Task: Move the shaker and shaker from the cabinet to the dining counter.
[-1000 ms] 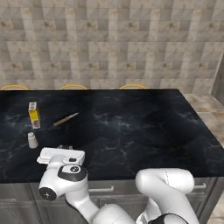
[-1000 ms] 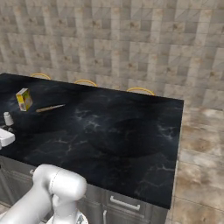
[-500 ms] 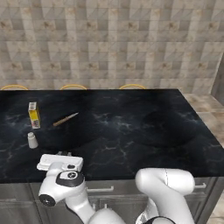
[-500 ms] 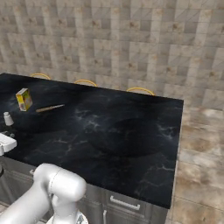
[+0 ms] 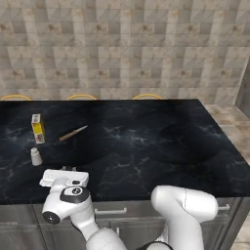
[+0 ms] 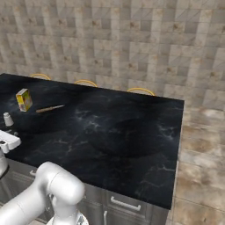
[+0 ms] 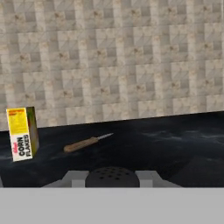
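Black shaker (image 7: 112, 176) — seemingly between gripper (image 7: 112, 180) fingers

2 base views look down across the counter (image 5: 146, 141); both share it.
Hand view sits low, seemingly near its edge, facing the tiled wall (image 7: 113, 57).

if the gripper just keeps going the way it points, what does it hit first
Probably the knife lying on the dining counter, slightly left of its line; depth is unclear. The black shaker sits between its jaws.
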